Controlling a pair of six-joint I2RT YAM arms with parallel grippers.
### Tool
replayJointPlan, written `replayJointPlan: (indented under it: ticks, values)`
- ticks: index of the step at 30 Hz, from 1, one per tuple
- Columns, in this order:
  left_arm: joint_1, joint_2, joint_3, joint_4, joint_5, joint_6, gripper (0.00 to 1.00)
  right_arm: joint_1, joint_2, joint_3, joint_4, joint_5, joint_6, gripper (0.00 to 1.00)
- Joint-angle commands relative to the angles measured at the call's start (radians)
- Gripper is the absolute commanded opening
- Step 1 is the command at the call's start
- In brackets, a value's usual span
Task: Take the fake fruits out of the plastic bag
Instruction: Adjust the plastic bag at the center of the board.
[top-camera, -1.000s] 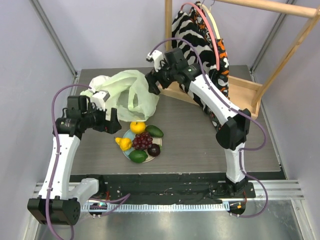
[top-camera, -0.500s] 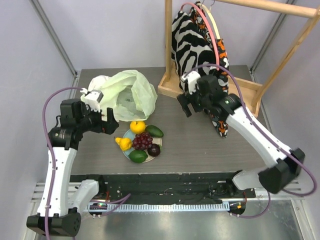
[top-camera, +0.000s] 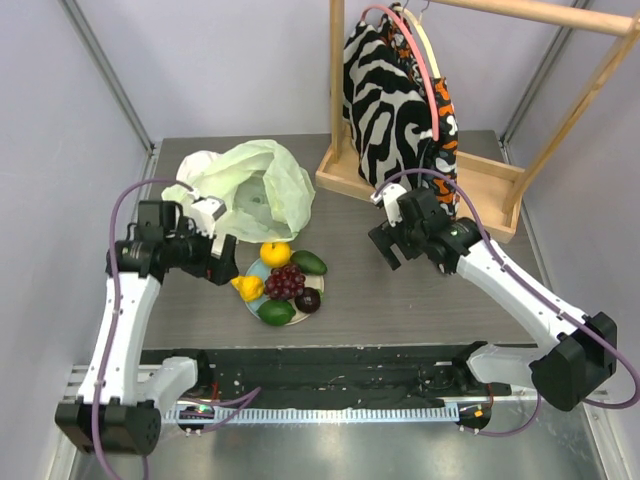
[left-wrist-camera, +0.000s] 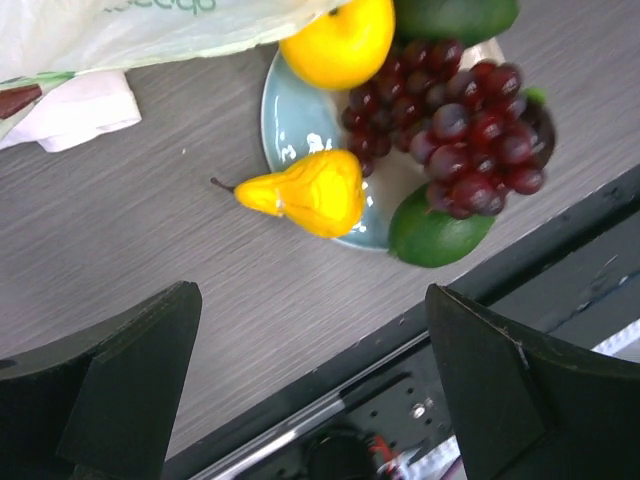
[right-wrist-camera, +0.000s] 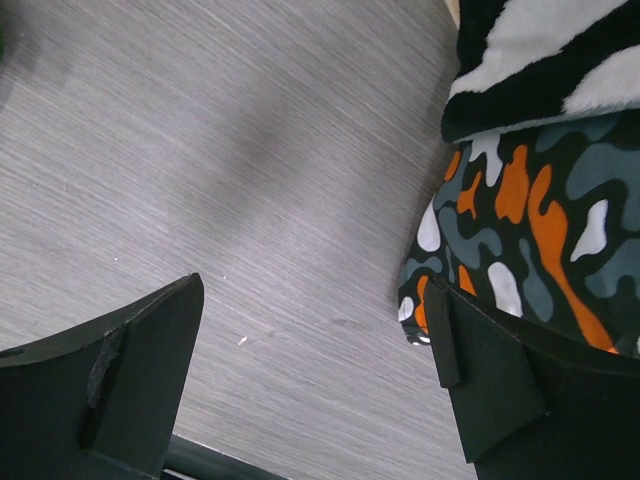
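Observation:
The pale green plastic bag (top-camera: 258, 186) lies crumpled at the back left of the table, touched by neither gripper. The fake fruits sit in front of it on a light blue plate (left-wrist-camera: 288, 118): a yellow pear (left-wrist-camera: 305, 192), a yellow-orange round fruit (left-wrist-camera: 338, 40), a dark red grape bunch (left-wrist-camera: 455, 120), two green avocados (top-camera: 309, 262) (left-wrist-camera: 438, 236) and a dark maroon fruit (top-camera: 308, 299). My left gripper (top-camera: 222, 262) hangs open just left of the plate, empty. My right gripper (top-camera: 385, 245) is open and empty over bare table, right of the plate.
A wooden clothes rack (top-camera: 470, 185) stands at the back right with a zebra-print garment (top-camera: 375, 80) and a camouflage one (right-wrist-camera: 520, 220) hanging close to my right gripper. A white cloth (left-wrist-camera: 70, 112) lies beside the bag. The table's black front edge (left-wrist-camera: 330, 400) is near my left fingers.
My right gripper has left the bag and swung right and forward, down over the table. The bag has settled. My left arm has shifted slightly forward. Both grippers have opened wider.

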Motion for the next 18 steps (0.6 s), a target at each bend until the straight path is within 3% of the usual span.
replayJointPlan:
  ticks: [1, 6, 10, 14, 18]
  values:
    - [0.005, 0.162, 0.077, -0.092, -0.047, 0.257, 0.98, 0.000, 0.009, 0.070, 0.042, 0.027, -0.031, 1.00]
    - [-0.001, 0.352, 0.075, 0.147, -0.098, 0.268, 0.93, 0.002, 0.012, 0.078, 0.048, 0.019, -0.036, 1.00]
    - [-0.009, 0.675, 0.221, 0.256, -0.139, 0.227, 0.93, 0.000, 0.019, 0.098, 0.041, 0.044, -0.045, 0.99]
    - [-0.009, 0.898, 0.539, 0.336, -0.133, 0.132, 0.93, -0.006, 0.025, 0.115, 0.039, 0.056, -0.056, 1.00]
    - [-0.009, 1.115, 0.865, 0.265, -0.159, 0.046, 0.94, -0.015, 0.034, 0.113, 0.054, 0.055, -0.054, 0.99]
